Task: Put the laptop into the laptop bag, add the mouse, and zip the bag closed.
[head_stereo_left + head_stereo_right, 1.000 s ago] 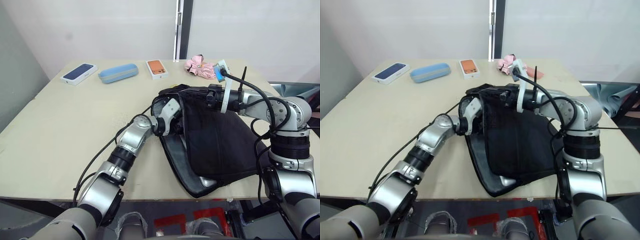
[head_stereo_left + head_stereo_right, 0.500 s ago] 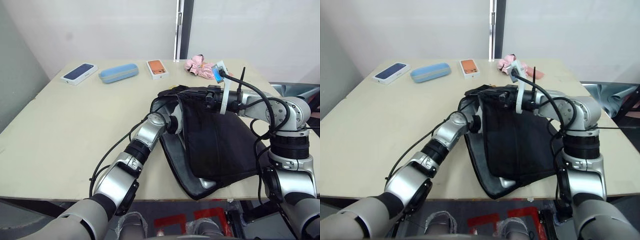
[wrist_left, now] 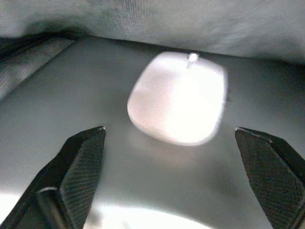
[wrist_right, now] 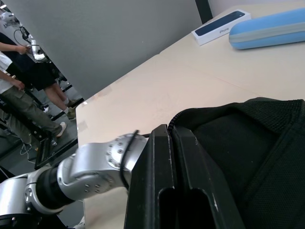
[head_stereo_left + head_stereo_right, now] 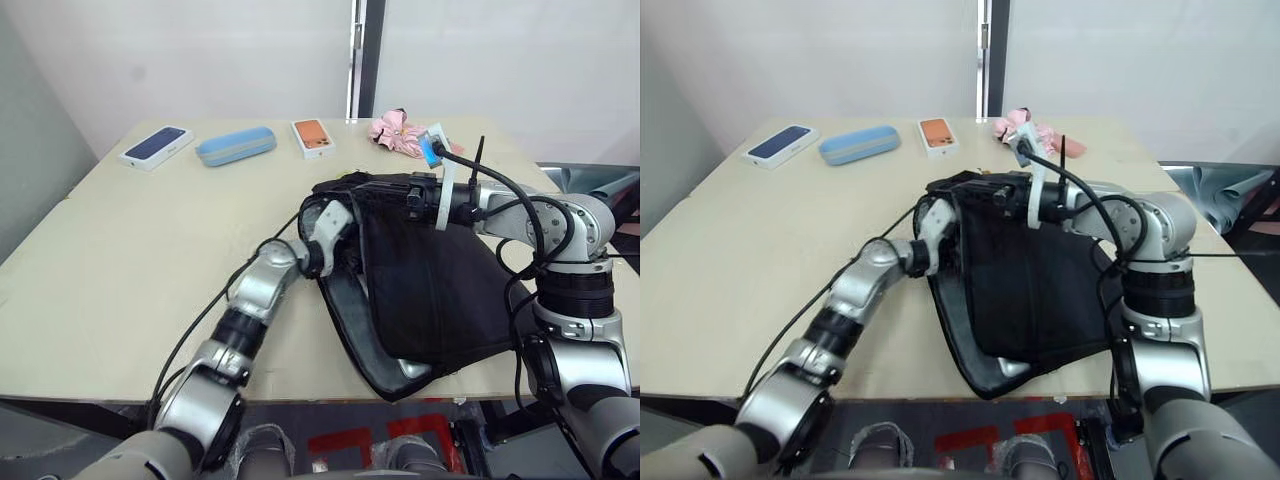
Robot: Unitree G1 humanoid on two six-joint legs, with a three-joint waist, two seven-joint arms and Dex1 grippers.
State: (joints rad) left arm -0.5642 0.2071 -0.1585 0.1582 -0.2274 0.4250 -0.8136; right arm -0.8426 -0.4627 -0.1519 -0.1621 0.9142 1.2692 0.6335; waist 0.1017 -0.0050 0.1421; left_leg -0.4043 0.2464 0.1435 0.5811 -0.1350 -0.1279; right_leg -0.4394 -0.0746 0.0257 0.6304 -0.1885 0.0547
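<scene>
Between the left claw's (image 3: 174,191) widely spread black fingers lies the mouse (image 3: 178,98), a smooth white oval resting free on the laptop (image 3: 57,100), flat dull silver metal, inside the bag (image 5: 440,290). Above it, the right claw (image 5: 413,193) pinches the bag's soft black fabric flap, lifting the mouth (probably so the left arm can reach in)

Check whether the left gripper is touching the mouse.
Apart. The left wrist view shows the mouse lying free between the open fingers, a gap on each side.
</scene>
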